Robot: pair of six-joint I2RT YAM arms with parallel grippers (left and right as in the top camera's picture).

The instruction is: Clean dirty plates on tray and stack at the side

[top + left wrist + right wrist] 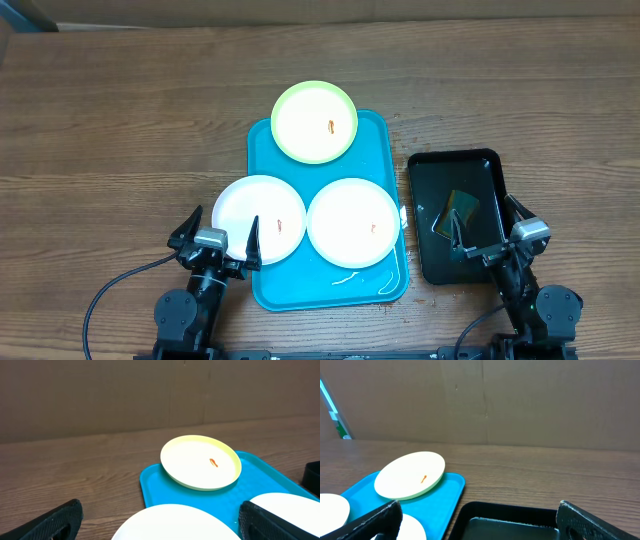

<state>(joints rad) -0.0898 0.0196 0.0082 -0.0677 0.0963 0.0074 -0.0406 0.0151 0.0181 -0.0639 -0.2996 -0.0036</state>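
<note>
**Both pairs of fingers spread; three smeared plates on the turquoise tray**

The left fingers (52, 522) are spread wide with nothing held. Between them, just ahead, lies the nearest white plate (259, 219). It hangs over the left rim of the turquoise tray (375, 150) onto the desk (120, 120). From overhead, the inner left finger overlaps that plate's near edge; whether it touches cannot be told. Just to the right of these fingers, the second white plate (353, 222) sits within the tray, its edge almost meeting the first. Farther ahead, the green-rimmed plate (315, 122) rests at the tray's far end, overhanging the far rim. Each plate carries a small orange-red smear.

The right fingers (600, 520) are also wide apart and empty, over the near end of the black tray (480, 170), which lies between them and stretches ahead. A small olive-yellow piece (462, 207) lies in it beneath this hand's left fingertip. To their left, the turquoise tray sits just beside the black one, not touching it.
</note>
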